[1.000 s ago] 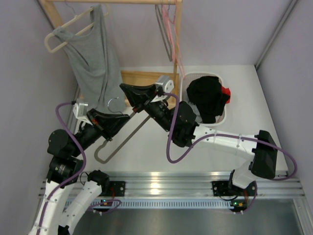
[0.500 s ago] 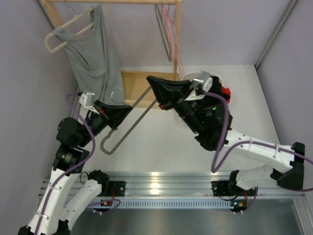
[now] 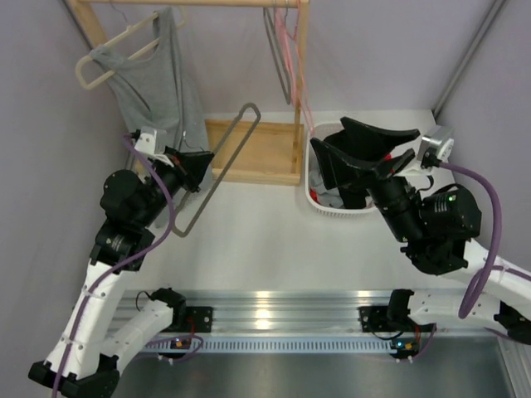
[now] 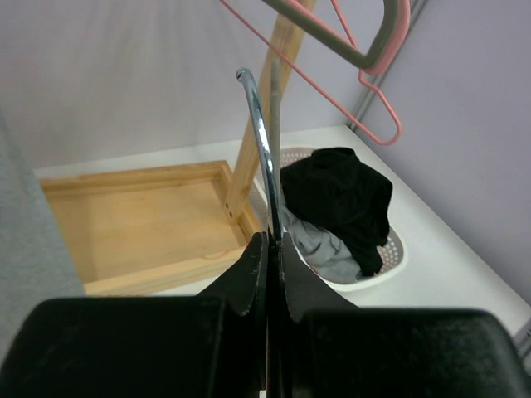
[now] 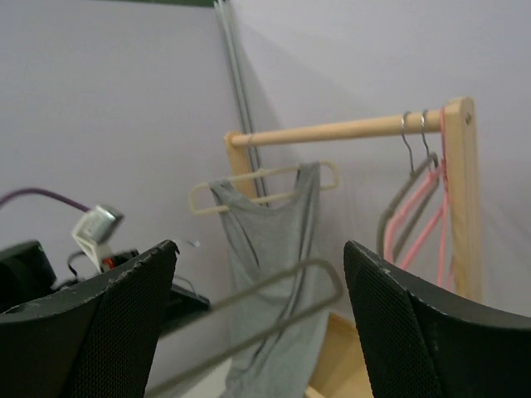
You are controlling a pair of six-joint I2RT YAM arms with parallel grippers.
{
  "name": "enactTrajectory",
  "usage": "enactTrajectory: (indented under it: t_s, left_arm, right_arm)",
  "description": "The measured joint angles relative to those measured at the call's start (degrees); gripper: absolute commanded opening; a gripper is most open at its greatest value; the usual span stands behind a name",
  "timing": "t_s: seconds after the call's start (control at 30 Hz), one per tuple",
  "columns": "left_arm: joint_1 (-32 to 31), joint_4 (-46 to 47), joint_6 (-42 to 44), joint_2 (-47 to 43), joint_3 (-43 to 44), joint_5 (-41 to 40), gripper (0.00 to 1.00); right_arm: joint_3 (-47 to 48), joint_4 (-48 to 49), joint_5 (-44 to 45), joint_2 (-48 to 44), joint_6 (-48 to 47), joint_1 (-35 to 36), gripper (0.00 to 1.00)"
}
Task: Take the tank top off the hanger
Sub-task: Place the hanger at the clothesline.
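Observation:
The grey tank top hangs on a cream hanger from the wooden rail at the top left. It also shows in the right wrist view, tank top draped on that cream hanger. My left gripper is shut on the metal hook of a bare grey hanger, which slants up toward the rack just right of the tank top. My right gripper stands open and empty above the laundry basket; its fingers frame the rack from a distance.
The white basket holds black clothing, a red piece and a grey cloth. Pink and grey spare hangers hang at the rail's right end. The rack's wooden base lies between the arms. Walls close in on both sides.
My right gripper has let go of the grey hanger, opened, and swung right over the basket. My left gripper has moved the hanger back toward the rack.

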Motion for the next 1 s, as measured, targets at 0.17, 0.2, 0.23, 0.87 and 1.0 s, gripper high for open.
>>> enactTrajectory:
  t_s: [0.17,0.2,0.23,0.87,1.0]
  left_arm:
    - [0.0,-0.5,4.4,2.5,4.9,-4.3,0.00]
    - [0.0,-0.5,5.2,3.6,6.1,-4.8,0.00]
    - [0.0,-0.5,5.7,4.6,7.0,-5.4,0.00]
    - [0.0,-2.0,10.6,50.1,54.5,-10.3,0.00]
    - [0.0,-2.0,10.8,58.5,64.2,-10.3,0.00]
  right_arm:
    - [-5.2,-6.0,5.8,-4.5,-0.3,0.0,0.92]
    - [-5.6,-7.0,6.5,-5.1,-0.3,0.0,0.93]
    - [-6.0,-8.1,7.3,-5.8,-0.3,0.0,0.93]
    - [-7.9,-18.3,11.5,-14.6,2.6,0.0,0.96]
    - [-7.9,-19.8,12.0,-15.9,2.7,0.0,0.96]
